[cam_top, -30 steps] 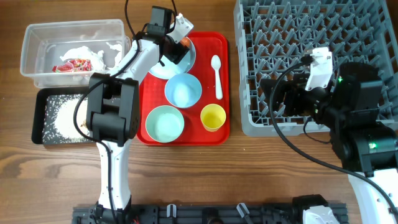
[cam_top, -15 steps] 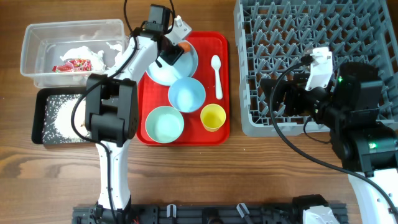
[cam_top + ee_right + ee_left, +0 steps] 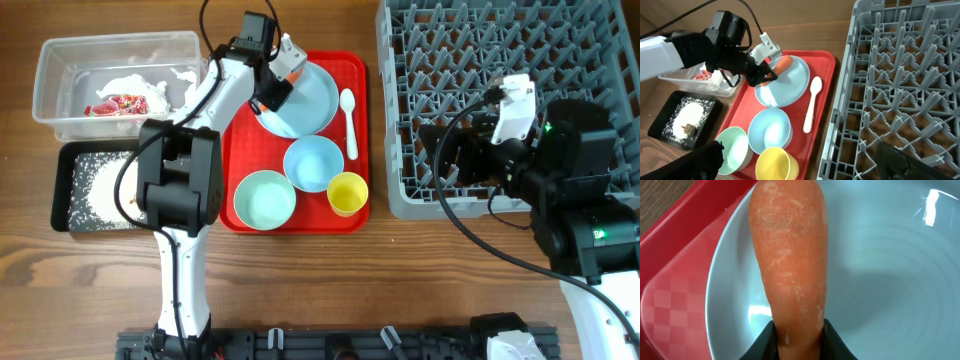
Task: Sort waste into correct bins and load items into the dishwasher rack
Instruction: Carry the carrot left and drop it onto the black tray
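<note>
Left pincer (image 3: 799, 334) gripping carrot (image 3: 790, 255) over blue plate (image 3: 880, 295); right pincer (image 3: 802, 160) wide open

Left wrist view: left gripper (image 3: 798, 349) cropped by the bottom edge to two dark stubs, hiding the lower end of the carrot (image 3: 790, 255) clamped between them. Plate (image 3: 880, 280) cut off right and below, red tray (image 3: 675, 295) left and above.

Overhead: carrot reduced to an orange sliver beside the gripper. Dishwasher rack (image 3: 470, 60) running off the top and right edges, near edge partly buried under the right arm (image 3: 570, 180).

Right wrist view: right gripper (image 3: 802, 160) only two blurred dark shapes at the bottom edge, wide apart. Yellow cup (image 3: 777, 165) clipped below. Clear tub (image 3: 722, 86) mostly behind the left arm (image 3: 670, 50). Rice (image 3: 685, 110) too fine to tell grain from grain.
</note>
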You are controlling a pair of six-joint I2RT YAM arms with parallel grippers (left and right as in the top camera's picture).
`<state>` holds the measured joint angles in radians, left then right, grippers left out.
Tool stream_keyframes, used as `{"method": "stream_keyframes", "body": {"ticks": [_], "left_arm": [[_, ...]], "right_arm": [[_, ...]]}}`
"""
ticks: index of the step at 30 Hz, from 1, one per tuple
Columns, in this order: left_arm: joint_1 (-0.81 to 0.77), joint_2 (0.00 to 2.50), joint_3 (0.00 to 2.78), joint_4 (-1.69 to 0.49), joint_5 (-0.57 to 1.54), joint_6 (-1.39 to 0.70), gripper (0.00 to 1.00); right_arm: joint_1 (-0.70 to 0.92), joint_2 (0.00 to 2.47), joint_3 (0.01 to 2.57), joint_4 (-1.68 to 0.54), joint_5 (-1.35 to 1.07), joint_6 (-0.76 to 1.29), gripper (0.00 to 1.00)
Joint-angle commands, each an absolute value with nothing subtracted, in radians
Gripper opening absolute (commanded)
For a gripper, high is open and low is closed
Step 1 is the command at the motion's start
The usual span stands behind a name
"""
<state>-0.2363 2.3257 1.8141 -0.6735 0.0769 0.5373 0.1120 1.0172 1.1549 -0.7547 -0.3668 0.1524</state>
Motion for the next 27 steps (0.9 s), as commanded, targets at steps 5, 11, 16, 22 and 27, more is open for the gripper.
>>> {"method": "stream_keyframes", "body": {"ticks": [5, 11, 16, 22, 27], "left_arm": [[-0.240, 2.199, 1.843, -0.712, -0.002, 0.345, 0.04], [-0.241, 1.879, 1.846, -0.914, -0.002, 0.136, 0.04], [-0.241, 1.635, 1.846, -1.242, -0.107, -0.079, 0.04], [-0.175, 1.513, 1.842, -1.595, -0.439, -0.491, 0.04], [-0.043, 1.499, 1.763, -1.617, -0.443, -0.593, 0.04]], "right_arm": [[0.107, 1.016, 1.178, -0.741, -0.384, 0.134, 1.00], [0.107, 1.016, 1.178, -0.741, -0.384, 0.134, 1.00], [0.107, 1.016, 1.178, -0.741, -0.384, 0.134, 1.00], [0.107, 1.016, 1.178, -0.743, -0.384, 0.134, 1.00], [0.107, 1.023, 1.178, -0.744, -0.384, 0.160, 1.00]]}}
